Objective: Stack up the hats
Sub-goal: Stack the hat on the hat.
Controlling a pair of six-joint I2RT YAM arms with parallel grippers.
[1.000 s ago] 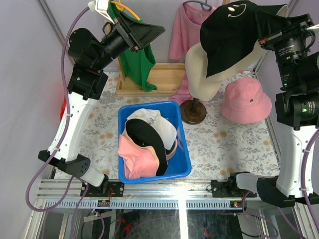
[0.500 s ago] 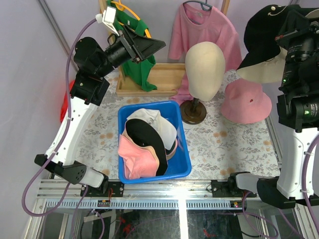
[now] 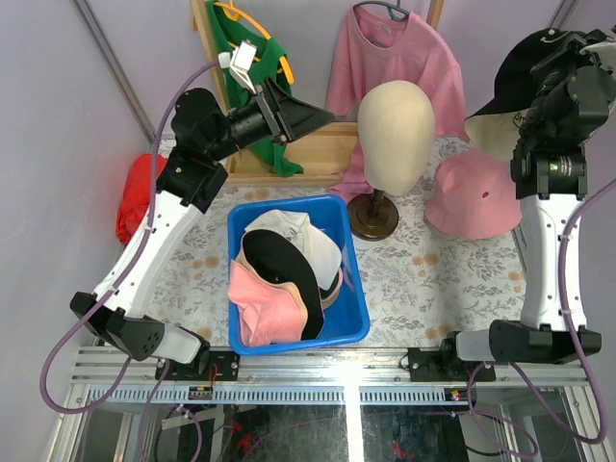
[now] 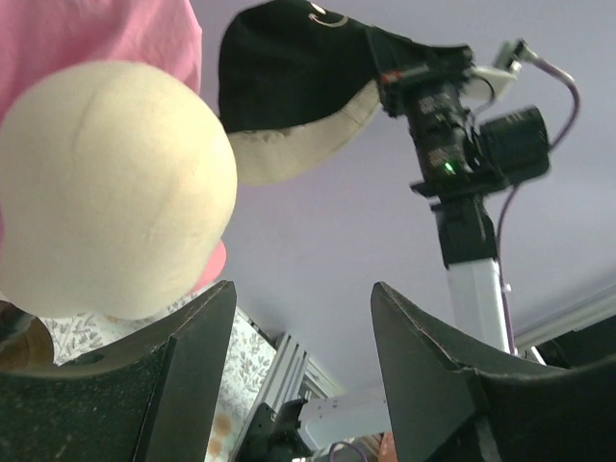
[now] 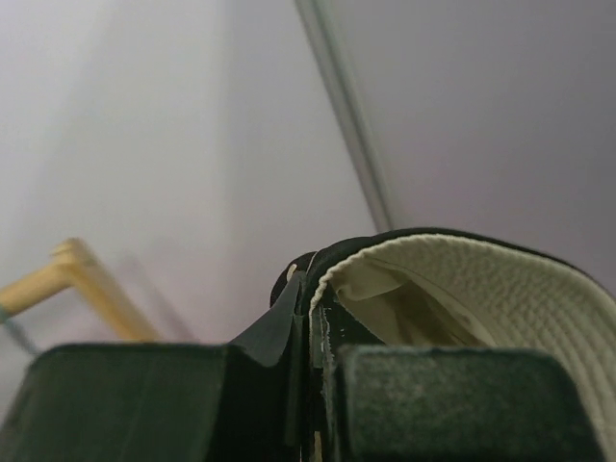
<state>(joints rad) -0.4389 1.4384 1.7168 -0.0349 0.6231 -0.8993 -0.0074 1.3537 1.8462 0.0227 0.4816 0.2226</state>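
1. Where the two arms are bolted, the floral-covered table [image 3: 433, 279] begins; it carries a blue bin [image 3: 318, 345] near its front centre.
2. A pink shirt [image 3: 385, 58] hangs at the back, behind the cream mannequin head [image 3: 397, 130], which stands bare on its stand just beyond the bin.
3. The black bucket hat [image 3: 525, 67], cream on the inside, hangs in the air at the far right, above the table.
4. The pink bucket hat [image 3: 476, 197] lies on the table right of the mannequin head.
5. The bin holds a white hat [image 3: 289, 229], a black hat [image 3: 274, 260] and a pink hat [image 3: 260, 308], overlapping.
6. Right gripper [image 5: 308, 289]: jaws closed on the brim of the black bucket hat.
7. Left gripper [image 4: 303, 298]: jaws open and empty, raised, pointing toward the mannequin head.
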